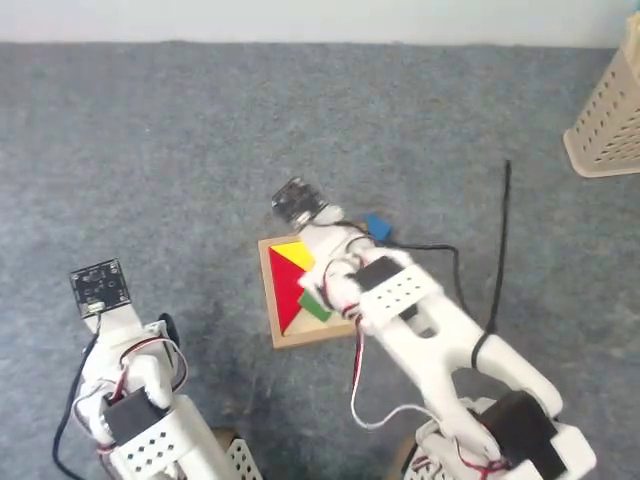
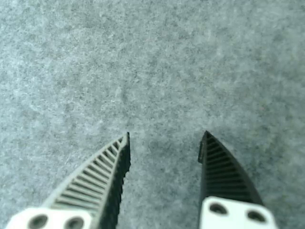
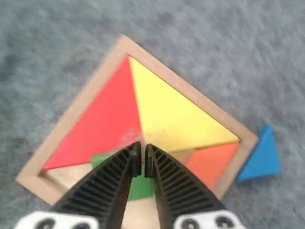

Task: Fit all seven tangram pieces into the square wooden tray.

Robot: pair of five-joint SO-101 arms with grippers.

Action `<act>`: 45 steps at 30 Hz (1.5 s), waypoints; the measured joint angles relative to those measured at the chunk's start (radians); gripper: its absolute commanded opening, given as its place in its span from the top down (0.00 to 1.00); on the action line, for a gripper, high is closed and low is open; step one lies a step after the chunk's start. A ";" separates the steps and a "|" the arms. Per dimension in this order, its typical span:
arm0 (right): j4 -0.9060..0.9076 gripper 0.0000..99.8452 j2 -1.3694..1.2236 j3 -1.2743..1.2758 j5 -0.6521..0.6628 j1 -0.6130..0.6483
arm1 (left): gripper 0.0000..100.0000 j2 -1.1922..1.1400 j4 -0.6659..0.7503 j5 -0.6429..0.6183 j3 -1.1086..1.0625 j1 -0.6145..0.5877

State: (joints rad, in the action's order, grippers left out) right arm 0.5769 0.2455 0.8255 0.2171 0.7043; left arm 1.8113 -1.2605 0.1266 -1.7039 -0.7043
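The square wooden tray (image 3: 76, 107) lies on grey carpet. In it lie a red triangle (image 3: 102, 124), a yellow triangle (image 3: 176, 114), an orange piece (image 3: 212, 160) and a green piece (image 3: 140, 187), partly hidden by my fingers. A blue triangle (image 3: 262, 155) rests outside, against the tray's edge. My right gripper (image 3: 143, 145) is shut just above the seam between red and yellow, with nothing in it. In the high view this arm covers much of the tray (image 1: 290, 338); blue (image 1: 378, 227) lies beyond it. My left gripper (image 2: 167, 138) is open over bare carpet, off to the tray's left.
A beige slatted basket (image 1: 610, 110) stands at the far right. A black strip fixed to my right arm sticks out over the carpet right of the tray. Open carpet stretches behind and left of the tray.
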 measured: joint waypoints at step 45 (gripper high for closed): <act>0.094 0.96 0.390 0.201 0.000 -0.269 | 0.77 0.000 0.000 0.000 0.000 0.000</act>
State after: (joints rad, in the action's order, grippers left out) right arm 0.6705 0.6352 1.0265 0.2171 0.4358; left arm 1.8113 -1.2605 0.1266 -1.7039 -0.7043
